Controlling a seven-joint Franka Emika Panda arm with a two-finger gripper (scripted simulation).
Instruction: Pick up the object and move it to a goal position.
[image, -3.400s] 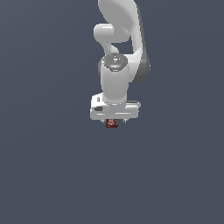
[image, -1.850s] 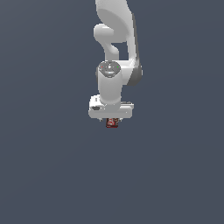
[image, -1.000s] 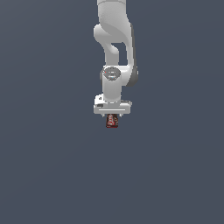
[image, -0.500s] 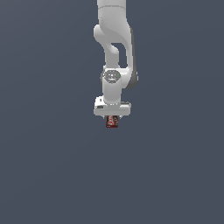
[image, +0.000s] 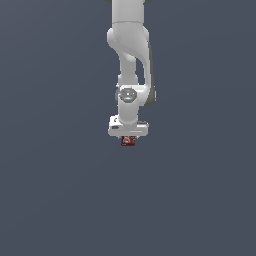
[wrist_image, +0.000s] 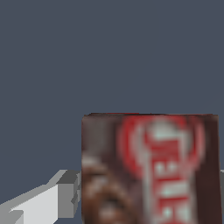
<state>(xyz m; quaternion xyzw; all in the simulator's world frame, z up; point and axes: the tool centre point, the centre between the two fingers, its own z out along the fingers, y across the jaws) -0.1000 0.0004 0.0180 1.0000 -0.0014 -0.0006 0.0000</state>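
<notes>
The object (image: 128, 141) is a small dark-red boxy block with white and dark markings. In the exterior view it sits just under the white gripper (image: 128, 140), between its fingers. In the wrist view the block (wrist_image: 148, 168) fills much of the picture, with a red and white label on a brown face. One grey-white finger (wrist_image: 48, 201) shows beside the block at the left; a sliver of the other finger shows at the right edge. The gripper is still open around the block.
The white arm (image: 131, 60) hangs down from the top of the exterior view. Around it there is only a plain dark blue-grey surface (image: 60, 200). No goal marker shows.
The arm has straightened and the gripper has come down over the block. The block stands between the fingers, not yet held.
</notes>
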